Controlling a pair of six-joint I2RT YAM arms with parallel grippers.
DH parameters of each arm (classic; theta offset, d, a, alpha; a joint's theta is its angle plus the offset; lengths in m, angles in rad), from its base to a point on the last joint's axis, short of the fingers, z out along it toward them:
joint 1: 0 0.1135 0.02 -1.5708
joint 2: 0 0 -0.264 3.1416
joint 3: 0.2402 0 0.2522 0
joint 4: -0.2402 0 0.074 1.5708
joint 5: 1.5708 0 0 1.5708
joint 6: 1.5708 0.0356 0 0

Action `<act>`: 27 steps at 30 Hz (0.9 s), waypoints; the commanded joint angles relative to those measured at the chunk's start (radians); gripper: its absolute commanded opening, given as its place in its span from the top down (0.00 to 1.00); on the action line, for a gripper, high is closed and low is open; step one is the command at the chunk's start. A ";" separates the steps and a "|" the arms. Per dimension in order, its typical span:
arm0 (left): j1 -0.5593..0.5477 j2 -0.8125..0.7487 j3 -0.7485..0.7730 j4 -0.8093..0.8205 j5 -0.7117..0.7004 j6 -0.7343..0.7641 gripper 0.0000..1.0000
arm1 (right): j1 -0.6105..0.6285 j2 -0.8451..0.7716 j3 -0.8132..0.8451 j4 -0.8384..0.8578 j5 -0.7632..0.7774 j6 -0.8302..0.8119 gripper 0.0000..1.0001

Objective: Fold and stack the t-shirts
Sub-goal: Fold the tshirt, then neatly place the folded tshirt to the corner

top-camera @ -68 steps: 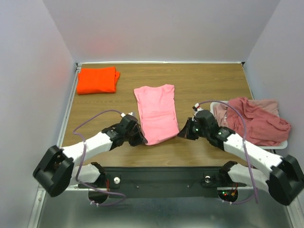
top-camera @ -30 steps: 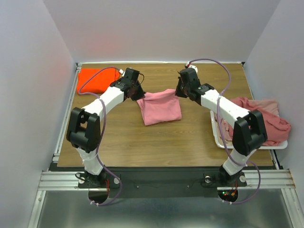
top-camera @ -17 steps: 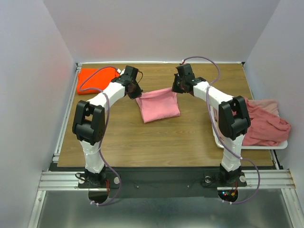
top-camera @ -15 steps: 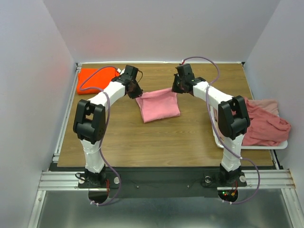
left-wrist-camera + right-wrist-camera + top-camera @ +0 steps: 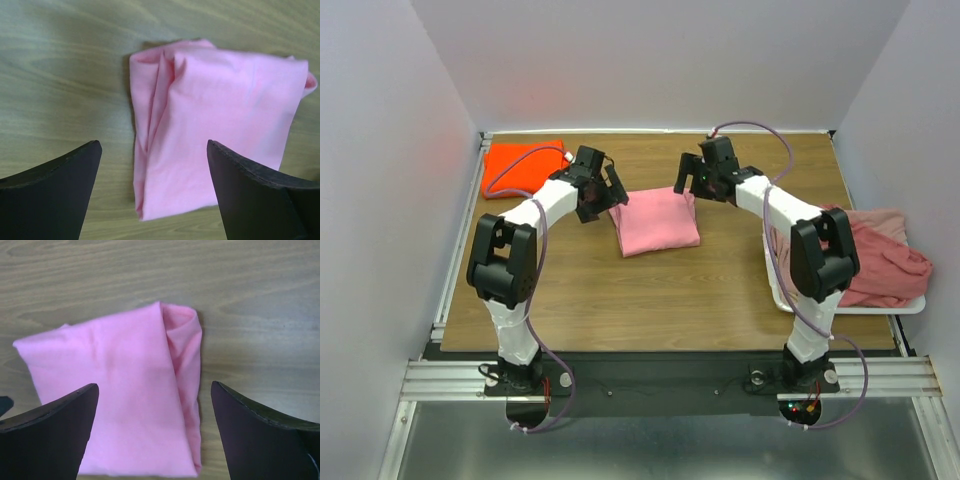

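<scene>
My left fingers (image 5: 612, 197) are spread wide with nothing between them, hovering at the left edge of the folded light pink cloth t-shirt (image 5: 658, 220). My right fingers (image 5: 686, 186) are spread just as wide over its right edge, empty too. The shirt lies flat on the wooden tabletop (image 5: 670, 290), toward the back, with a soft rolled crease down each side. The bright orange folded t-shirt (image 5: 520, 167) sits in the far left corner. Off to my right, a crumpled heap of dusty rose and pale pink t-shirts (image 5: 875, 262) fills the white rectangular plastic tray (image 5: 885, 308).
</scene>
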 commanded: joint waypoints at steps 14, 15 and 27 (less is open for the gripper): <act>-0.034 0.058 -0.126 0.125 0.163 0.074 0.22 | -0.004 -0.522 -0.504 0.036 -0.013 0.081 0.00; -0.043 0.063 -0.138 0.118 0.139 0.070 0.23 | -0.004 -0.554 -0.526 0.036 -0.010 0.080 0.00; -0.100 0.235 0.026 -0.019 -0.152 0.090 0.83 | -0.004 -0.687 -0.648 0.036 0.022 0.081 0.00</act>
